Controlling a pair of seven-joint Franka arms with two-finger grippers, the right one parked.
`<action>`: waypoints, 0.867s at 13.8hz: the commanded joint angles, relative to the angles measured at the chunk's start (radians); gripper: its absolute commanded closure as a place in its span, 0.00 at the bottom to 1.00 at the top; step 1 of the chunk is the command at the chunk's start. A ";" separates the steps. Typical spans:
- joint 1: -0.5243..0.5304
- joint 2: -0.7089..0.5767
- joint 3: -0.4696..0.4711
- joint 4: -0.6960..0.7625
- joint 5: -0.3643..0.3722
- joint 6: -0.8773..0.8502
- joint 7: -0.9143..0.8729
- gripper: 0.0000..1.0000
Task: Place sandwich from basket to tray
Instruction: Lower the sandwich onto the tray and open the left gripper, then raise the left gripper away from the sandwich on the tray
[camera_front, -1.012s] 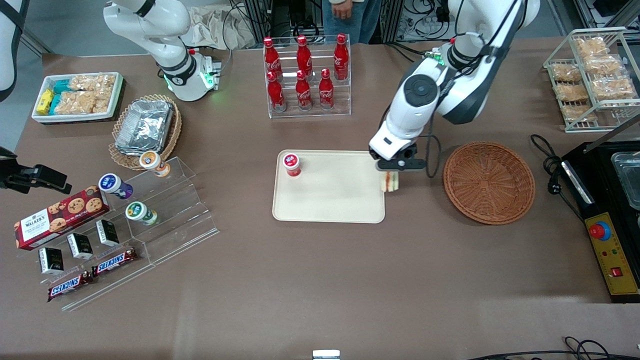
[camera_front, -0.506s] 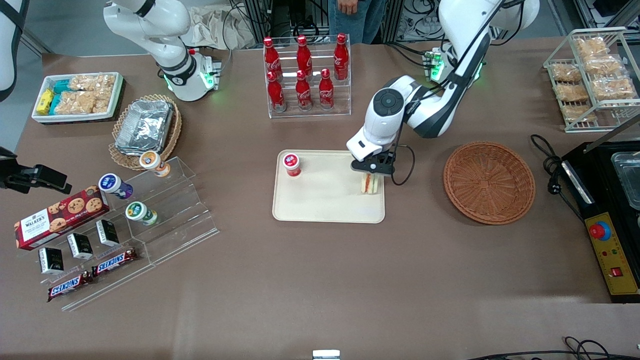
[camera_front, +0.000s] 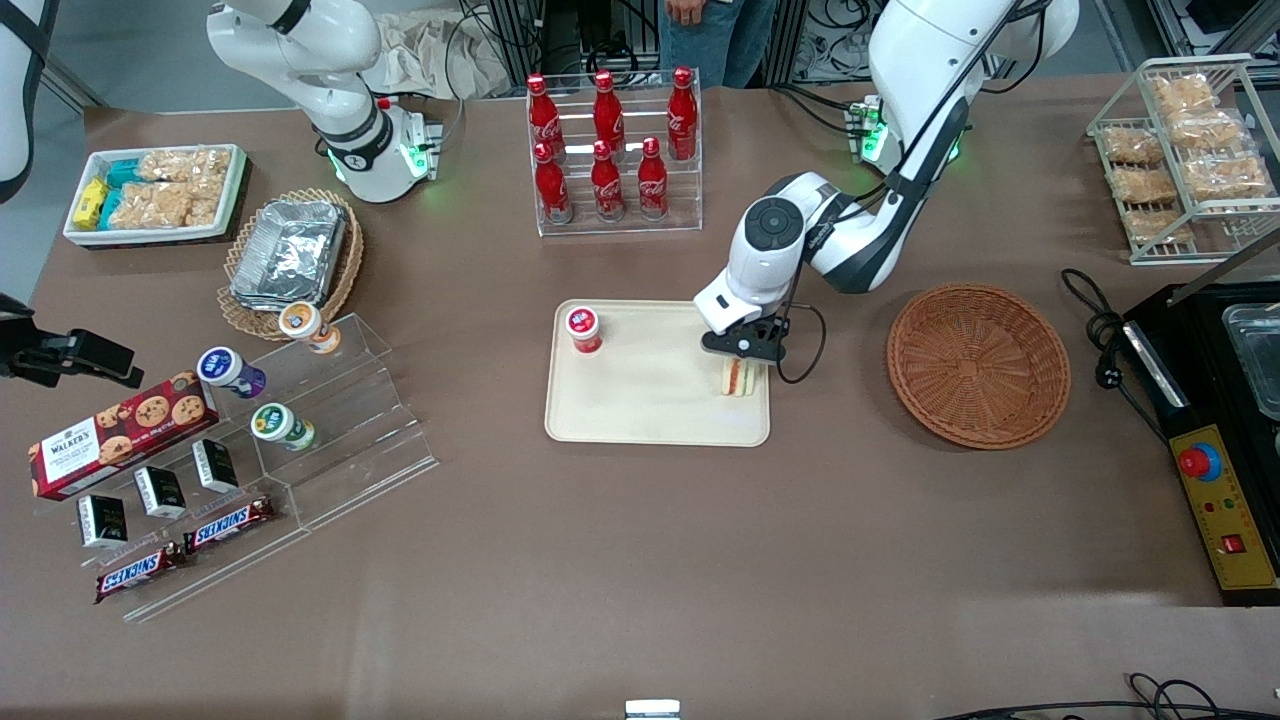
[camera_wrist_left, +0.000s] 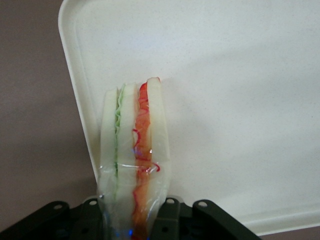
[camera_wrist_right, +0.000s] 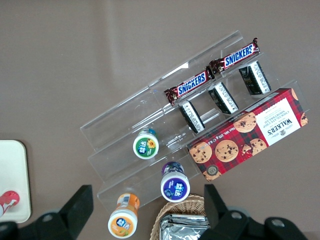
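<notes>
One sandwich (camera_front: 737, 378) hangs upright, clamped in the left gripper (camera_front: 742, 352), directly above the tray (camera_front: 650, 400) near its basket-side (camera_front: 978, 362) edge.

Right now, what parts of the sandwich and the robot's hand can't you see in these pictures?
- Whether the sandwich touches the tray yet: the front view looks from above, and in the wrist view its tip only overlaps the tray.
- The sandwich's gripped end: the wrist view's edge cuts it off, and the gripper covers it from the front.
- The gripper's fingertips: the sandwich and the wrist view's edge hide them.
- The words on the small red-lidded cup: too small.
</notes>
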 joint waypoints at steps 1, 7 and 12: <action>0.003 0.005 0.001 0.023 0.026 0.007 -0.001 0.00; 0.023 -0.150 0.001 0.311 -0.032 -0.584 0.034 0.00; 0.025 -0.287 0.162 0.465 -0.191 -0.812 0.255 0.00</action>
